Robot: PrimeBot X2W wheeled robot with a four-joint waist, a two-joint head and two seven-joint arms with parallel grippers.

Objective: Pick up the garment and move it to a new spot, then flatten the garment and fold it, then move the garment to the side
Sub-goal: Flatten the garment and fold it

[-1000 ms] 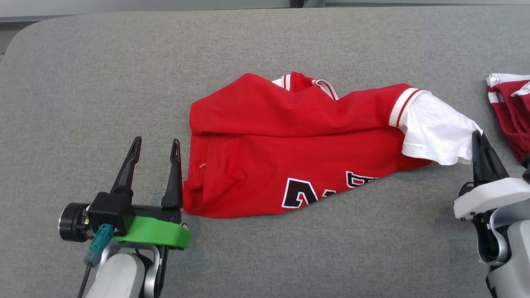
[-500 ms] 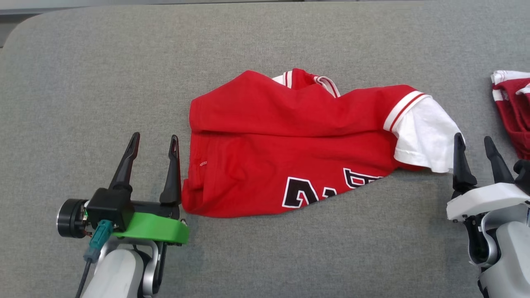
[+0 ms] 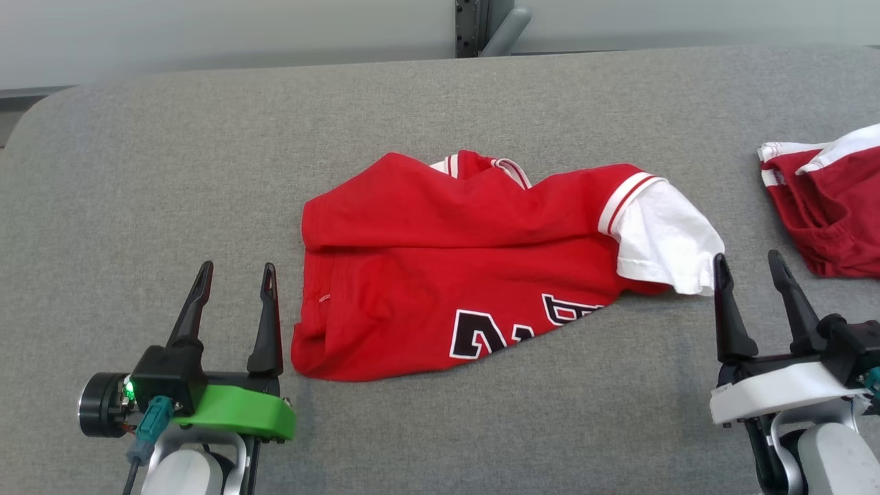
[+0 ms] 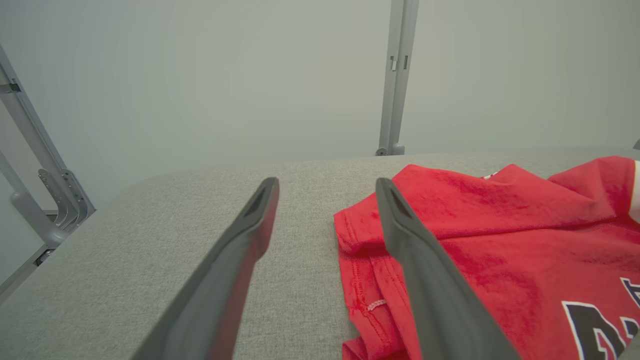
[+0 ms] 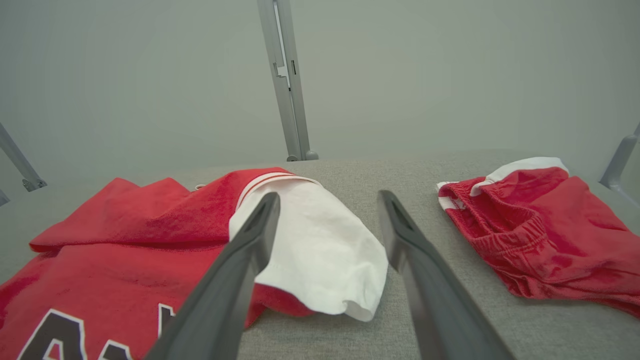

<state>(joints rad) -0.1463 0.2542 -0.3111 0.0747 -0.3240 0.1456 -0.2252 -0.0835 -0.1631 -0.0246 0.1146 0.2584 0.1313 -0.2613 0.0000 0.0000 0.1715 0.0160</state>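
Flattening looks like our step: the shirt (image 3: 440, 275) lies rumpled in the middle of the table (image 3: 137, 172). The left gripper (image 3: 237, 266), wide and empty, sits just beside its left hem; the right gripper (image 3: 746, 256), equally wide, is near the sleeve (image 3: 663, 237). We pinch single layers low and pull apart evenly; the other sleeve is perhaps tucked under.

Right claw (image 3: 746, 258) has let go of the white sleeve (image 3: 663, 237) — jaws now apart.
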